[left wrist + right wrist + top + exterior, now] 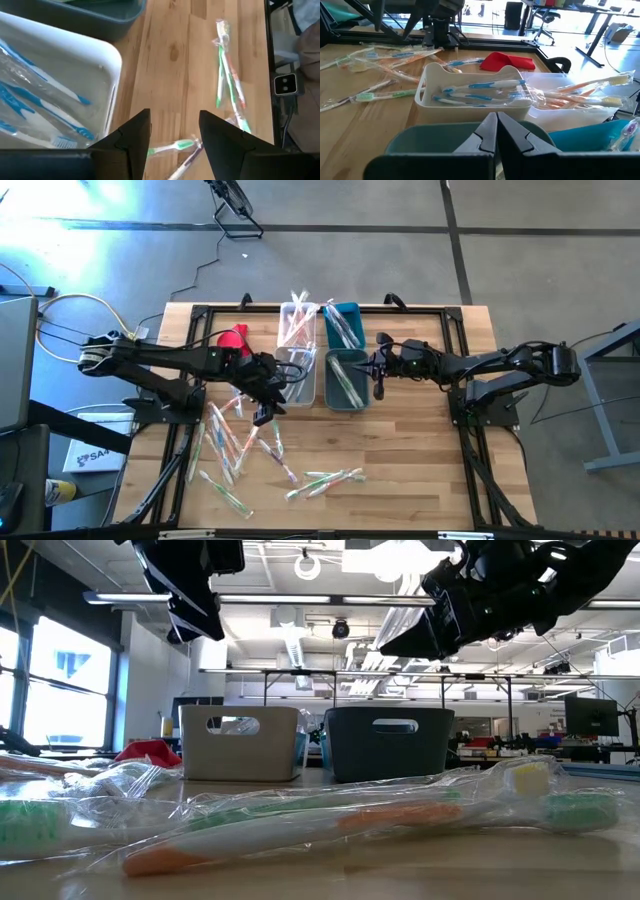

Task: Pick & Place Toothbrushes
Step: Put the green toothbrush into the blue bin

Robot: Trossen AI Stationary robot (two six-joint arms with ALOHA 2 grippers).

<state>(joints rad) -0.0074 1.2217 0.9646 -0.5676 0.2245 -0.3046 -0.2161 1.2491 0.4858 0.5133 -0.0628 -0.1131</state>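
Looking down from the high view: left gripper (pixel 268 412) hangs just near of the white bin (pixel 296 376), over the wood table (pixel 420 450), fingers apart, nothing between them. Right gripper (pixel 379 385) sits at the right edge of the dark teal bin (pixel 347 379), fingers pressed together, holding nothing. Toothbrushes (pixel 240 442) lie scattered on the near-left part of the table, more inside the four bins; red cloth (pixel 233 337) lies far-left of the bins. Low view: wrapped toothbrushes (pixel 330 825) with orange and green handles lie right in front of the lens, white bin (pixel 241 743) and dark bin (pixel 389 743) behind them, both arms dark overhead. Left wrist view: two fingers (pixel 131 140) spread with loose toothbrushes on the table below in the gap, white bin (pixel 60 90) with blue-handled brushes beside them, loose green/orange brushes (pixel 227 75) farther out. Right wrist view: fingers (pixel 487 131) closed tip to tip above the teal bin rim (pixel 445 135), empty; white bin (pixel 470 95) with blue brushes beyond, a clear bin (pixel 580 102) with orange ones beside it.
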